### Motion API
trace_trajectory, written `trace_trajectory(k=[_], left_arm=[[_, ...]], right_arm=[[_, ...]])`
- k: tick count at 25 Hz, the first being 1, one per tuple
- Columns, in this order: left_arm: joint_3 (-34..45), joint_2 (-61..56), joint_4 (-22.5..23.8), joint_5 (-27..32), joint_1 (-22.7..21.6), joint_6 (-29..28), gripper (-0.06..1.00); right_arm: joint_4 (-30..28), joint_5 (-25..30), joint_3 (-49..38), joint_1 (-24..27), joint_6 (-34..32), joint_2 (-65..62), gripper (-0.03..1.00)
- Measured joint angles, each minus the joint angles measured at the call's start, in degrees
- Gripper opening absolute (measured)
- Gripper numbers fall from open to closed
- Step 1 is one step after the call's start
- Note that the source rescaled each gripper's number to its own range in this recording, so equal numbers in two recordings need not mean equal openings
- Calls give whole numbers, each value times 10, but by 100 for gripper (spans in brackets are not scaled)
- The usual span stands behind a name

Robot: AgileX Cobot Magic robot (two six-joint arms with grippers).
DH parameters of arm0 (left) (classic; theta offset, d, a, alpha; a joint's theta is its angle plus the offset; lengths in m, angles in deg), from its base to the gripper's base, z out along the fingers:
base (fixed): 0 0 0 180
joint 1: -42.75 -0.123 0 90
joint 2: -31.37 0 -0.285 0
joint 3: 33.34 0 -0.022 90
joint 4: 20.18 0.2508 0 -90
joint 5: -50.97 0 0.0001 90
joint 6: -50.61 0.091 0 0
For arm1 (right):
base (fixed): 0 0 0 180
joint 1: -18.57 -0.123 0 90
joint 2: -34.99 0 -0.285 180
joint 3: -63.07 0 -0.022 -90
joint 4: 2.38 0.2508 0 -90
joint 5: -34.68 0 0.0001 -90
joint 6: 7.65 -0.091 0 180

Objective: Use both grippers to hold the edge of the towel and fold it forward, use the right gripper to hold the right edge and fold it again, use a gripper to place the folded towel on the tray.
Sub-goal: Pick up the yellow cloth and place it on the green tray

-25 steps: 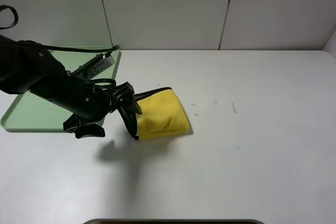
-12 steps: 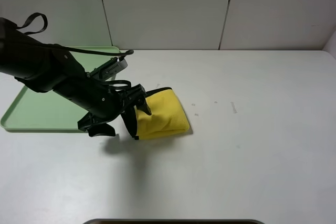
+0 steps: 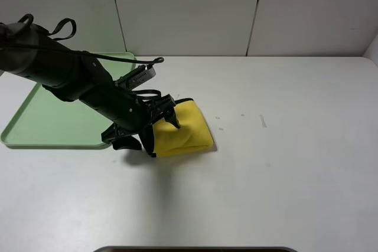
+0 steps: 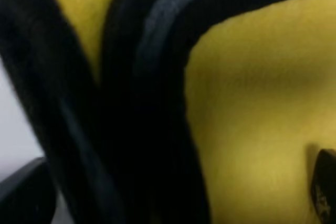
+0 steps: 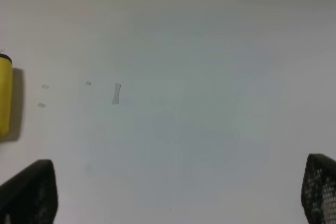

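Both folds looked done: the towel (image 3: 182, 129) lay as a compact yellow bundle on the table, just beside the tray (image 3: 35, 123). With jaws spread wide, the left gripper (image 3: 158, 129) straddled its black-edged near end without pinching it. Closing on only the top layers would probably let the bundle unfold mid-carry. Well clear, the right gripper (image 5: 178, 192) was also spread wide.

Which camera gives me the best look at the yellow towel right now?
The exterior high view: it shows the whole folded towel on the table beside the tray. The left wrist view shows only a blurred close-up of yellow and black edging; the right wrist view catches just a sliver.
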Motion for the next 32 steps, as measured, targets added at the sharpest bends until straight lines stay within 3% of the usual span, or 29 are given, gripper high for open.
trace_trajectory(k=[12,19,32], left_arm=[[-9,14,-1,6,0,15,80],[-9,15,-1,10,0,25,76],[-8,31,-3,21,0,26,11]], right_arm=[[0,0,0,0,0,0,100],[0,0,0,0,0,0,100],[0,0,0,0,0,0,100]])
